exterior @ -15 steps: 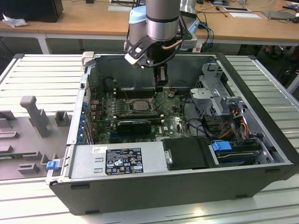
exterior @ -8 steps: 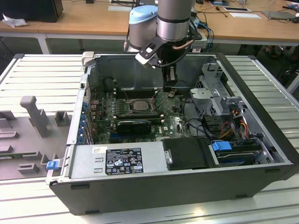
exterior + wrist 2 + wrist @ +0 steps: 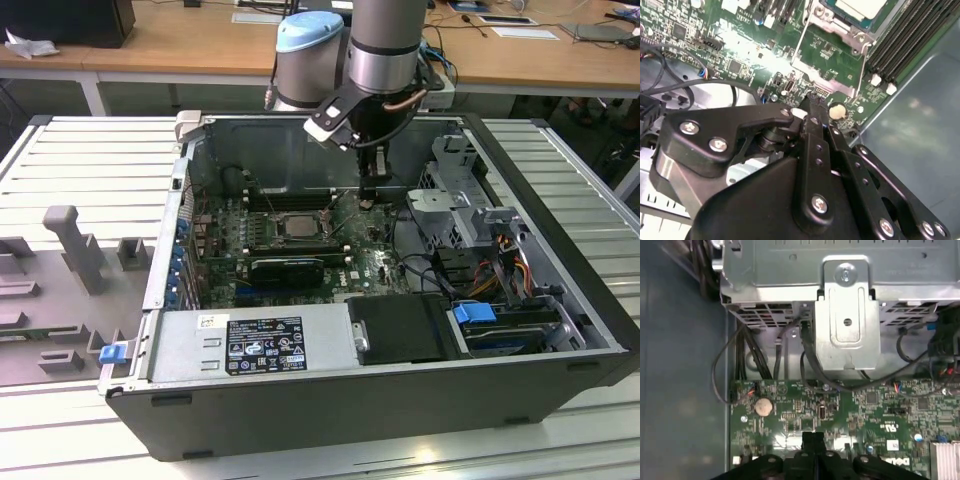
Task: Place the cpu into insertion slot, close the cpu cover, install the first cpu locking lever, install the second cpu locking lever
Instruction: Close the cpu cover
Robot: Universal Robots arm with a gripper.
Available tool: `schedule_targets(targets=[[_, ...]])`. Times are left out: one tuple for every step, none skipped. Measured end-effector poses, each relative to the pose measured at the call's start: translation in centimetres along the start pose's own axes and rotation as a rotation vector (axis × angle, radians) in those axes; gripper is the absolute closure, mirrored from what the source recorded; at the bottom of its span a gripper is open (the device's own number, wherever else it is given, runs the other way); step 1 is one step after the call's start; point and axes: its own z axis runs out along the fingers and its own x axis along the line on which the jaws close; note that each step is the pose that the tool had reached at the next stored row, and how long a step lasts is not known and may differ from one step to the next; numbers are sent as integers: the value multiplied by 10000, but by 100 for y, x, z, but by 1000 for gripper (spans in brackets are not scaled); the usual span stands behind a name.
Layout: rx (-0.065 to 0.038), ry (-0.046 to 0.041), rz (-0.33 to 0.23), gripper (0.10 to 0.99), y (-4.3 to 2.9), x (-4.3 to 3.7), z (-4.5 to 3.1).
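While jaws sit closed, cpu (image 3: 298,226) in insertion slot (image 3: 326,229), black-labelled power supply (image 3: 180,345)

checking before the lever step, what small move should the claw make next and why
Probably ease the shut claw across the board toward the wire lever at the insertion slot. The cpu already lies in the slot. The claw hangs off to one side of it, near the coin cell, holding nothing that I can see.

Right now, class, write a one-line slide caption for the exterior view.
Robot arm reaching into an open computer case, its end effector over the motherboard beside the insertion slot holding the cpu.
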Motion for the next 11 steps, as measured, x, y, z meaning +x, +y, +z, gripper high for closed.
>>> schedule_targets(targets=[[0,0,0,980,2,0,19],[0,-1,1,980,1,-1,39],[0,0,2,980,-1,-1,68],[0,2,2,980,-2,-1,87],[0,3,0,980,-2,-1,101],[18,5,-1,980,-2,-1,106],[52,6,1,980,-5,-1,105],[94,12,4,980,-31,-2,104],[94,11,0,980,-69,-2,103],[95,11,3,980,-111,-3,101],[95,12,4,980,-127,-4,100]])
